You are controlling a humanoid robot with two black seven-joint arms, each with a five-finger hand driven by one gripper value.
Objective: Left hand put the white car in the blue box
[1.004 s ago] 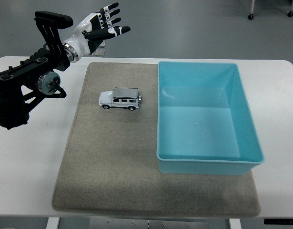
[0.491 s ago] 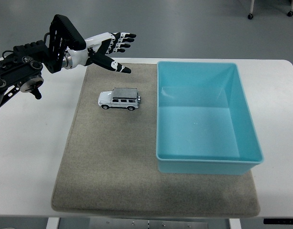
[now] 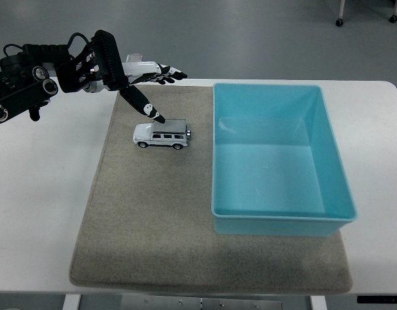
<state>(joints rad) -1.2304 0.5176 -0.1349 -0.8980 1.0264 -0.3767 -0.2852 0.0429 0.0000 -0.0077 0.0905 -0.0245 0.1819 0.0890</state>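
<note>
A white toy car (image 3: 163,135) with dark windows stands on its wheels on the grey mat (image 3: 153,213), its nose pointing left, a short way left of the blue box (image 3: 279,213). The box holds nothing. My left hand (image 3: 153,84) reaches in from the upper left and hovers just behind the car. Its fingers are spread and hold nothing. The thumb tip (image 3: 157,119) hangs right over the car's roof; I cannot tell if it touches. The other fingers (image 3: 169,75) point right, over the mat's far edge.
The mat lies on a white table (image 3: 37,206); the box sits on the mat's right half. The black left arm (image 3: 37,81) stretches along the table's far left. Grey floor shows beyond the far edge.
The left hand has come down and toward the car, and the forearm has moved toward the table's far edge. The thumb now points down at the car's roof. Car and box have not moved.
</note>
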